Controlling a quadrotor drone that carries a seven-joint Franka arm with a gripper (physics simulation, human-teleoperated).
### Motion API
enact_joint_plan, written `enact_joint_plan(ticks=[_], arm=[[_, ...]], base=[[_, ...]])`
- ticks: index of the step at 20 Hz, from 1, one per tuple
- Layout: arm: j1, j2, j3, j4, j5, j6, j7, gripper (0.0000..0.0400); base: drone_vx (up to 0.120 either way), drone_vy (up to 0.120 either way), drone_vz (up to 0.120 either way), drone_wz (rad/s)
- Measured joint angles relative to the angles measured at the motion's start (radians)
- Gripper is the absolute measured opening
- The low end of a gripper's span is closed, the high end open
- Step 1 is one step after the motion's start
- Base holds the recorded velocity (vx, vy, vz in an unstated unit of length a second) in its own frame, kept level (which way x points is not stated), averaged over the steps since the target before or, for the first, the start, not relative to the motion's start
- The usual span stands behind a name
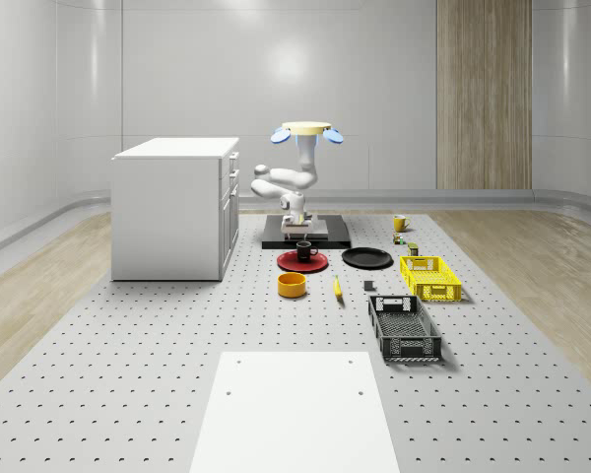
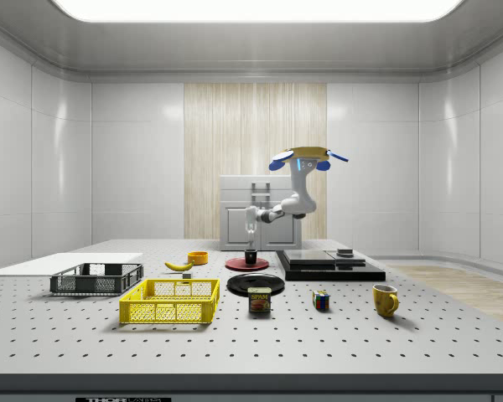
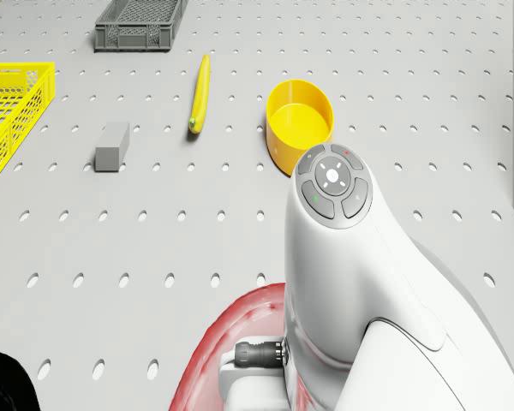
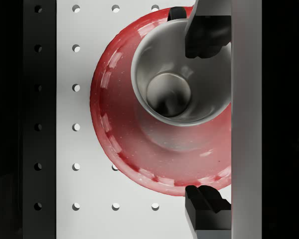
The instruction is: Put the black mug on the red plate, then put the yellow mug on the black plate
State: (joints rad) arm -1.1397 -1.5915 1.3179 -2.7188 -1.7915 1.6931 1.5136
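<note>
From the whole-scene view's left, there was the white cabinet (image 1: 175, 207) standing on the perforated surface (image 1: 128, 365), and just right of it the drone (image 1: 305, 132) hovered above the dark slab (image 1: 325, 233) at the back, its arm folded down toward the plates. And there it was: the black mug (image 1: 305, 250) sat upright on the red plate (image 1: 301, 261), with the claw (image 1: 297, 233) poised right above it. In the wrist view the claw (image 4: 205, 117) was spread wide, fingers (image 4: 204, 37) apart on either side of the mug's rim and gripping nothing; the black mug (image 4: 182, 79) stood off-centre on the red plate (image 4: 134, 144).

In front of the red plate lay the yellow bowl (image 1: 293, 285) and a banana (image 1: 337, 287). Moving right, the black plate (image 1: 366, 258) lay bare beside the red one. Further right, at the back, the yellow mug (image 1: 400, 224) stood on the surface, well apart from the black plate. Nearer the front lay the yellow crate (image 1: 430, 277) and the dark crate (image 1: 404, 327).
</note>
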Motion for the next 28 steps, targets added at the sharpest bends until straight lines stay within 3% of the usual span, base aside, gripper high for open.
enact_joint_plan(ticks=[3,28], arm=[[0.003,-0.001,0.018,-0.004,0.016,-0.007,-0.001,0.0392],[0.005,-0.007,0.038,-0.008,0.037,-0.01,-0.001,0.04]], base=[[-0.027,0.08,0.12,0.0],[-0.12,0.12,0.0,0.0]])
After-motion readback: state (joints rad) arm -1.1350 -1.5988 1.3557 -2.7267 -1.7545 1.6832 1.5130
